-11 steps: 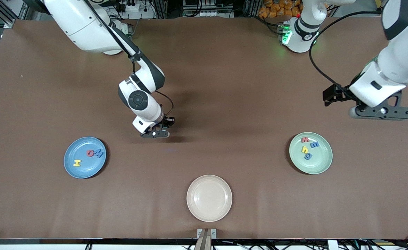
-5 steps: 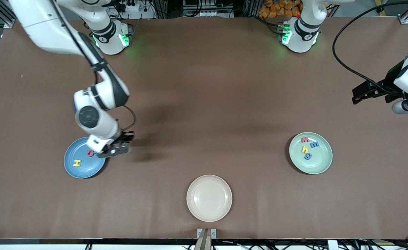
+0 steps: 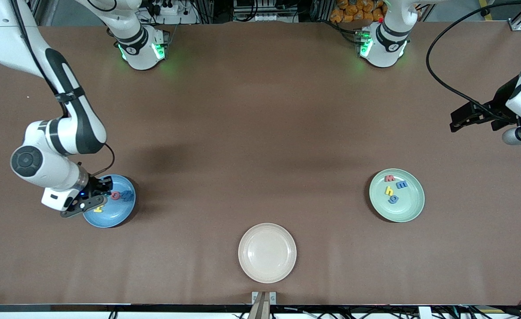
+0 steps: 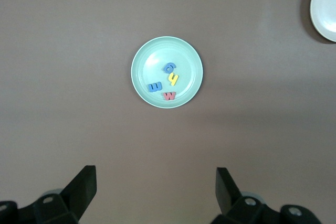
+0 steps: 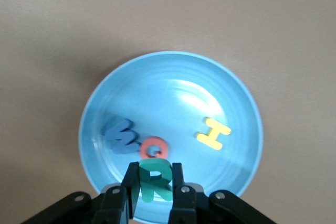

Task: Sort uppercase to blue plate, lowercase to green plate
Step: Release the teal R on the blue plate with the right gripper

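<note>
Teal R in right tool, now over blue plate

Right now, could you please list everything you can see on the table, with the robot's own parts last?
Blue plate: one, toward the right arm's end; holds yellow H, red Q, blue M.
Green plate: one, toward the left arm's end; holds four small letters, two blue, one red, one yellow.
Cream plate: one, nearest the front camera.
Teal R: one, held over the blue plate.
Right gripper: shut on the teal R.
Left gripper: open, waiting above the table.
</note>
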{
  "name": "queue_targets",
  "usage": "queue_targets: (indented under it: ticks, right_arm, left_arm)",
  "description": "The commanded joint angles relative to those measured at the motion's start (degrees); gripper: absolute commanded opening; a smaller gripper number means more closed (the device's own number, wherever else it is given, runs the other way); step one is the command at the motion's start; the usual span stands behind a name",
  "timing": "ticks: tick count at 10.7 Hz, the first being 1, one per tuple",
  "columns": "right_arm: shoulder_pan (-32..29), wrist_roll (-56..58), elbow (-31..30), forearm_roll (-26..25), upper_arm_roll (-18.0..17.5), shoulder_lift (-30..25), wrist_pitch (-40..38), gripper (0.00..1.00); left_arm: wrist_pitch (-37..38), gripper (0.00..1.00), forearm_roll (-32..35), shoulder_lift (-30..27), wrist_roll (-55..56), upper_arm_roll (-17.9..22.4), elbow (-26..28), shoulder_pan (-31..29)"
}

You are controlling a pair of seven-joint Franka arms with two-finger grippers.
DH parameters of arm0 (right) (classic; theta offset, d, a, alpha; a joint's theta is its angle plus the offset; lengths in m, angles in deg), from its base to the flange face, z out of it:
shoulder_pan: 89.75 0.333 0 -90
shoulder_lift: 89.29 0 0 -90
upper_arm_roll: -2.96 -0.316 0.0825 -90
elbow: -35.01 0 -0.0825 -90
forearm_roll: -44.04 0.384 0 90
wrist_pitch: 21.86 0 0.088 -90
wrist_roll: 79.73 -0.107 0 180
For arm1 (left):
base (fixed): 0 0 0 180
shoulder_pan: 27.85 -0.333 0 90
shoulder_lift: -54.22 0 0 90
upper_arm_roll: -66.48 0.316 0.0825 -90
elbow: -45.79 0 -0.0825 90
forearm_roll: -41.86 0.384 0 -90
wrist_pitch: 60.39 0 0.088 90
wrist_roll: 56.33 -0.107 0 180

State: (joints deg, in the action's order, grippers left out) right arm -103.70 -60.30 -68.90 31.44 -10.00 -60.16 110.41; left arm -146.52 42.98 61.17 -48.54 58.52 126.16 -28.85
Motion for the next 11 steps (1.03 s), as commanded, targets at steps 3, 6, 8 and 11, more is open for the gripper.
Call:
queue_targets:
  ticks: [3,6,8,11]
  right_arm:
    - [-1.87,1.75,2.31,-1.11,-0.84,1.98,-0.44,1.0]
    - [-2.57,0.44,2.31,-0.06,-1.28,0.06,-1.05,1.0]
    - [-2.23,-3.76,1.79,1.08,-2.94,-4.67,-8.47,1.0]
    - [-1.44,-5.46,-0.05,5.39,-4.27,-12.49,-18.61,1.0]
  left_arm:
    - [1.41,1.0,1.87,-1.77,0.04,-1.97,1.02,-1.99]
    - [1.32,1.0,1.87,-1.85,0.74,-2.5,0.93,-1.9]
    - [1.41,1.0,1.87,-2.03,0.82,-2.06,0.84,-1.99]
    - [3.16,1.0,1.87,-3.43,5.99,-2.41,1.02,-1.99]
